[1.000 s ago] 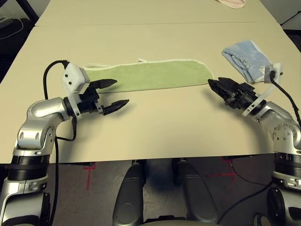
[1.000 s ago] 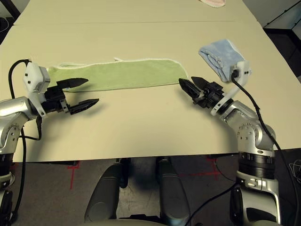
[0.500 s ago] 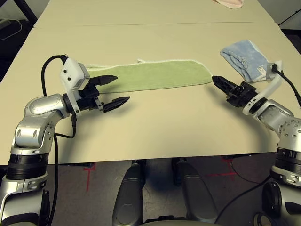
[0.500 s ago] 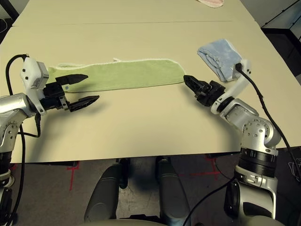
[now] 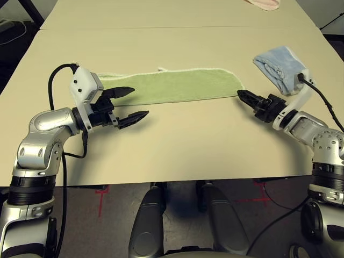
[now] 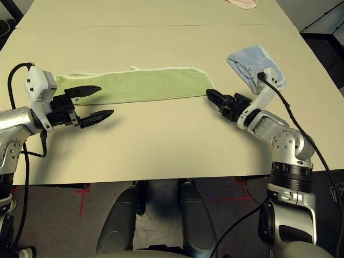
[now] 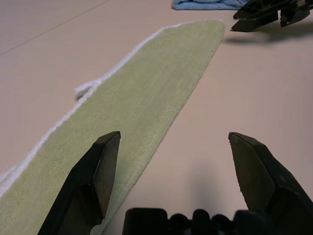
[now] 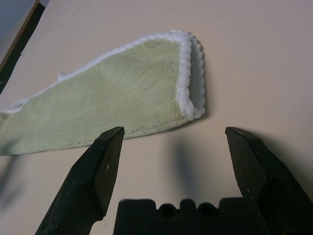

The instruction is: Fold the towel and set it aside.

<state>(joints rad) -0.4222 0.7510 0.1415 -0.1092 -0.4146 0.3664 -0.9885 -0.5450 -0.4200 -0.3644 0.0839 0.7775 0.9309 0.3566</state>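
Towel point(image 5: 172, 86) folded into a long green strip, flat across mid-table point(image 5: 177, 150). Left gripper point(image 5: 130, 103) at its left end, fingers apart, one over the cloth. Right gripper point(image 5: 248, 99) just off its right end, fingers spread, holding nothing. Blue towel point(image 5: 279, 67) beyond, pink towel point(image 5: 264, 4) at far edge.

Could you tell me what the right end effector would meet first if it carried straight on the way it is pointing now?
Most likely the towel: the right end effector, open, points at its near rounded end, with bare table between them. It may slide over the cloth rather than strike it; its height is hard to judge.
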